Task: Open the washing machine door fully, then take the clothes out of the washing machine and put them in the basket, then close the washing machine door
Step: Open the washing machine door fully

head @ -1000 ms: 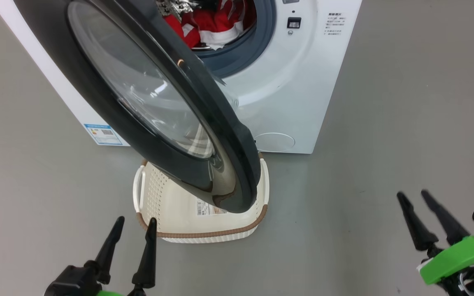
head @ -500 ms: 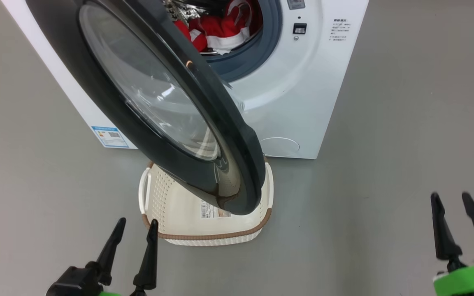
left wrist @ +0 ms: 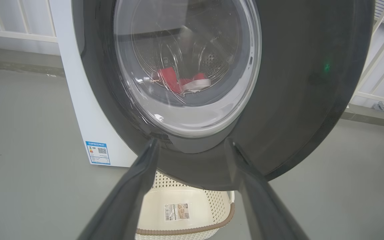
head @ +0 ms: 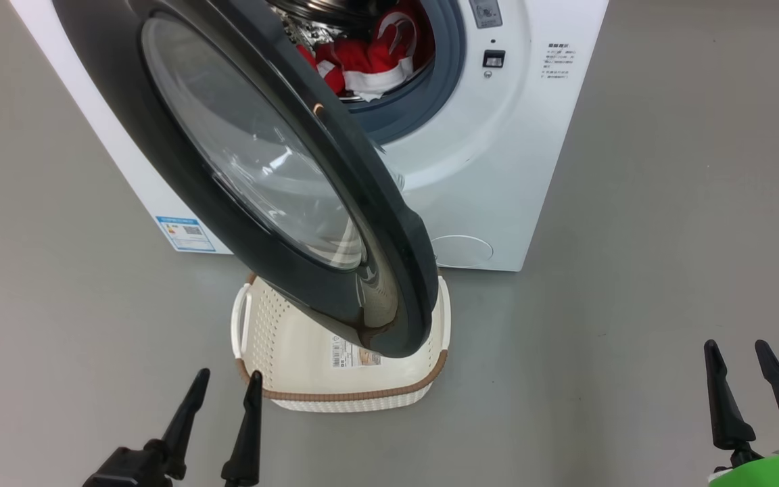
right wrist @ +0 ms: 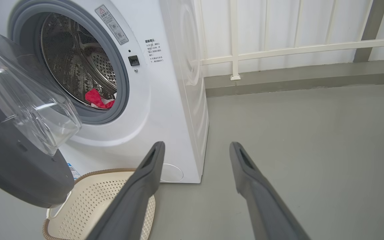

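We stand before the washer (head: 491, 169) with the job barely begun. The door (head: 254, 162) is swung out on its hinge, at roughly half its travel by our reckoning, and its black rim hangs over the basket (head: 362, 394) on the grey floor (head: 633, 270). We judge the first step, opening the door fully, as started but not finished.

The clothes (head: 369, 61), red with white trim, lie heaped low in the steel drum (right wrist: 75, 66), just behind the grey gasket. In the left wrist view we see them through the door's clear glass bowl. None has left the washer.

The basket sits just in front of the washer, below the opening. It holds nothing but a paper sticker on its bottom, and much of it lies under the door's lower edge.

Our left gripper (head: 228, 375) is low at the near left corner of the basket, jaws spread and holding nothing, and it points towards the door's outer face without touching it. Our right gripper (head: 734, 345) hangs well off to the right over bare floor, jaws likewise spread and empty.

What is left, as we read it, is nearly all of the task. The door must swing wide enough to clear the basket, the clothes must be lifted across into it, and the door must then be shut.
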{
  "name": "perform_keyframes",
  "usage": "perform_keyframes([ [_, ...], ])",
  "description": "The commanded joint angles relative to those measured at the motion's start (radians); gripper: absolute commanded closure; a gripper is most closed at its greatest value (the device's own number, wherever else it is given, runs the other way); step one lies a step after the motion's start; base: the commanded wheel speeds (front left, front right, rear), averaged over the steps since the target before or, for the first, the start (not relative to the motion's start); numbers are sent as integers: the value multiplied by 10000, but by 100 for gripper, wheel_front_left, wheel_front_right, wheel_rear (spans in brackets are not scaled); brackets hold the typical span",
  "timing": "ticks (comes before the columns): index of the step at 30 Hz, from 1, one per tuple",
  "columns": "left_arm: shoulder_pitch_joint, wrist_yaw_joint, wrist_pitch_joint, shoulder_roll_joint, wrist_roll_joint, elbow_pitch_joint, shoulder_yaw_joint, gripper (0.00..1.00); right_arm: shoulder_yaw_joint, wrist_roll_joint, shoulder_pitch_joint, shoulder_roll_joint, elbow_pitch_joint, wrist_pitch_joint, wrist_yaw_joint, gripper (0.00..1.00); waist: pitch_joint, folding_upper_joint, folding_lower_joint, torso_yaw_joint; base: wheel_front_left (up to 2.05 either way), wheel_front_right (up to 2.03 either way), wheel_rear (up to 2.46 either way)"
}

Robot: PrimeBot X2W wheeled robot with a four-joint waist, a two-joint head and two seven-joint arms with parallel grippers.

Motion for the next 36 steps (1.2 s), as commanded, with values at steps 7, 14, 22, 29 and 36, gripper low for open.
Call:
perform_keyframes([
  [7, -36, 13, -90, 114, 32, -289, 247, 0, 655, 279, -329, -174, -508, -66, 35, 100, 35, 0, 0, 73, 0, 0, 0],
  [14, -80, 68, -90, 114, -17, -371, 84, 0, 2238, 1555, -1439, -576, -726, -66, 35, 100, 123, 0, 0, 258, 0, 0, 0],
  [22, -145, 179, -90, 114, -192, -420, -205, 0, 4650, 4102, -3470, -1387, -659, -66, 35, 100, 279, 0, 0, 734, 0, 0, 0],
  [29, -255, 240, -90, 114, -357, -419, -455, 0, 6653, 6670, -5283, -2164, -619, -66, 35, 100, 551, 0, 0, 1169, 0, 0, 0],
  [36, -443, 281, -90, 114, -488, -406, -637, 0, 8252, 10096, -6691, -2963, -804, 654, 35, 100, 830, 0, 0, 1502, 0, 0, 0],
])
